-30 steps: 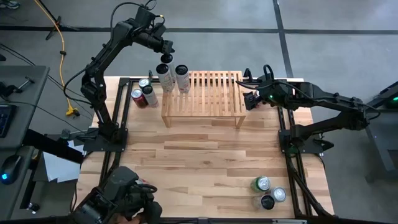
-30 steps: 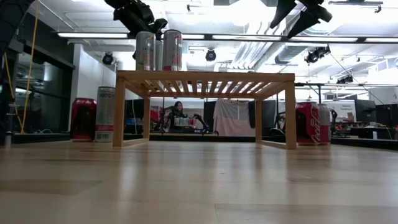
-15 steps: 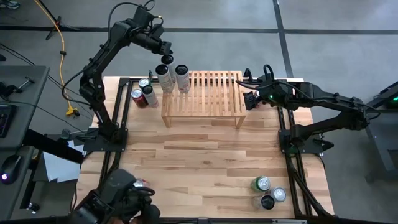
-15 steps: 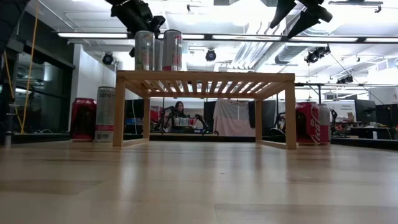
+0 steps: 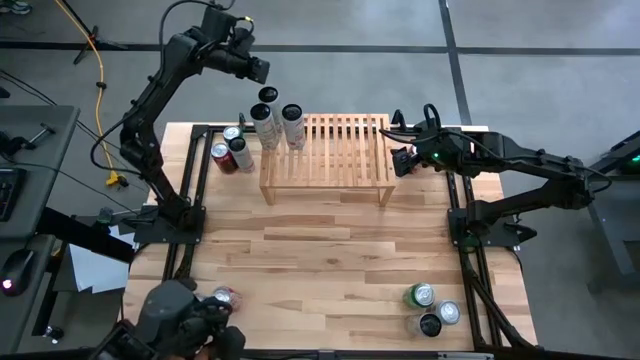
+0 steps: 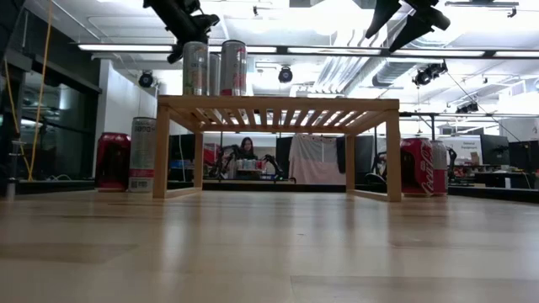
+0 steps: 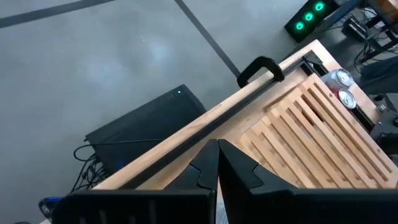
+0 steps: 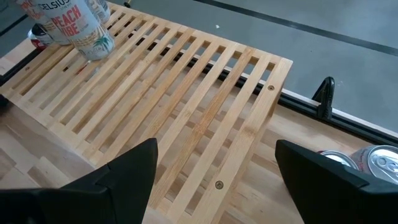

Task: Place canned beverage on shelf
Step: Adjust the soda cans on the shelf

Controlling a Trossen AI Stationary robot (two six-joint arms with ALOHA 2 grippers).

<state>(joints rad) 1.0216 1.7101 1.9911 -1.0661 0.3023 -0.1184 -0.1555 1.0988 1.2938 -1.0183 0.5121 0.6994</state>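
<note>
The left gripper (image 5: 259, 68) hangs empty beyond the far left corner of the shelf (image 5: 335, 150), its dark fingers (image 7: 205, 174) pressed together. The right gripper (image 5: 398, 143), fingers (image 8: 124, 171) spread wide, waits just off the shelf's right end. Three tall cylindrical cans (image 5: 281, 124) stand upright on the pale slatted top's left end; the rearmost is mostly hidden in the low view. Other cans (image 5: 228, 152) stand left of the shelf.
</note>
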